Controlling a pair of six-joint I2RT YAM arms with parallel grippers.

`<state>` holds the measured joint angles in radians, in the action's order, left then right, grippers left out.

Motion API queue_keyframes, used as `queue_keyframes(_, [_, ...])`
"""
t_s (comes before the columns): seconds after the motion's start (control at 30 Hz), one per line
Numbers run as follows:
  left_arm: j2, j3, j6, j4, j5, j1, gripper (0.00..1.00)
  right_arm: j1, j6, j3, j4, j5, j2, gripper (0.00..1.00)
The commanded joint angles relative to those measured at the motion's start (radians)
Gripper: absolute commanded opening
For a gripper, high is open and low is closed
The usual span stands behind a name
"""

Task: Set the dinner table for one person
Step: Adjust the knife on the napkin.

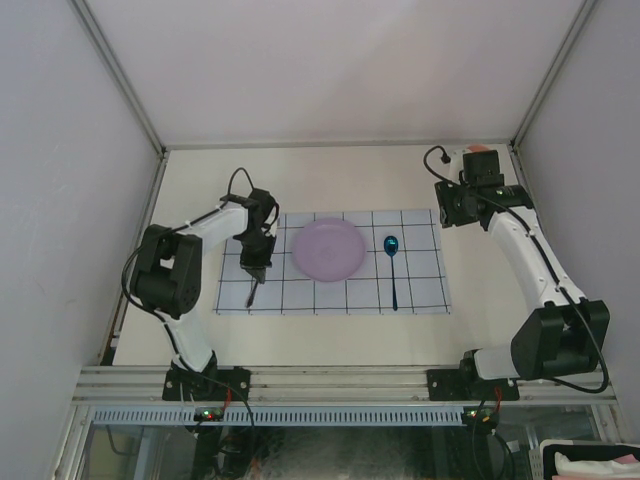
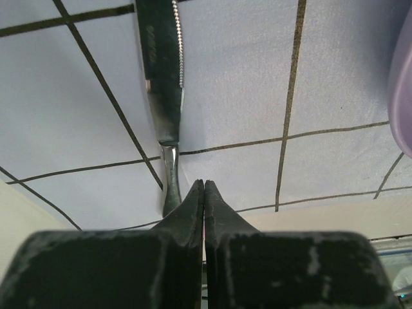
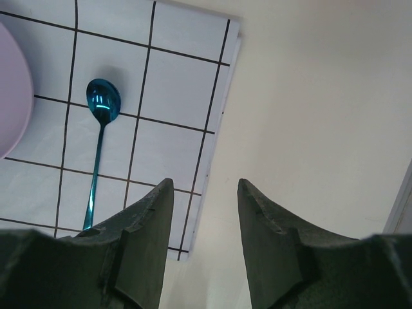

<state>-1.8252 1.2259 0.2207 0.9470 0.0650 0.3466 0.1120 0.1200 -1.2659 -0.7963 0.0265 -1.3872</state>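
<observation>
The off-white dinner table point(image 1: 330, 180) carries a pale grid-patterned cloth point(image 1: 330, 262). At the cloth's middle rests a lilac plate point(image 1: 328, 249), with a blue spoon point(image 1: 393, 265) to its right and a dark metal knife point(image 1: 252, 292) near its left end. My left gripper point(image 1: 256, 258) hangs low over the knife. In the left wrist view it point(image 2: 204, 183) is shut with nothing between the fingers, and the knife point(image 2: 164, 77) lies flat just beside them, blade pointing away. My right gripper point(image 3: 205, 183) is open and empty above bare table, right of the cloth's edge and the spoon point(image 3: 102, 103).
Aluminium rails point(image 1: 330, 385) run along the table's near edge and white walls close in the other sides. The plate's rim shows at the right edge of the left wrist view point(image 2: 402, 84) and at the left edge of the right wrist view point(image 3: 9, 96).
</observation>
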Motion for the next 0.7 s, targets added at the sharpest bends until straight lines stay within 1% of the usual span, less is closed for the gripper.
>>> queue_keyframes(0.0, [0.033, -0.013, 0.031, -0.021, 0.051, -0.006, 0.0, 0.008, 0.017, 0.002, 0.023, -0.006, 0.047, 0.44])
queue_keyframes(0.13, [0.007, 0.011, 0.039, -0.021, 0.061, -0.006, 0.0, 0.009, 0.026, 0.002, 0.009, -0.01, 0.058, 0.44])
queue_keyframes(0.23, [0.009, 0.023, 0.016, -0.02, 0.023, -0.008, 0.0, 0.009, 0.032, 0.003, 0.002, -0.014, 0.067, 0.44])
queue_keyframes(0.37, [0.04, 0.011, -0.092, -0.016, 0.022, -0.009, 0.0, 0.013, 0.035, 0.017, 0.013, -0.012, 0.075, 0.44])
queue_keyframes(0.5, [0.101, 0.023, -0.159, -0.003, -0.09, -0.008, 0.05, 0.023, 0.037, 0.026, 0.028, -0.013, 0.077, 0.44])
queue_keyframes(0.57, [0.163, 0.019, -0.17, -0.011, -0.148, -0.008, 0.08, 0.026, 0.035, 0.026, 0.034, -0.011, 0.076, 0.44])
queue_keyframes(0.67, [0.25, 0.033, -0.187, -0.028, -0.194, -0.008, 0.11, 0.036, 0.028, 0.026, 0.042, -0.016, 0.079, 0.44])
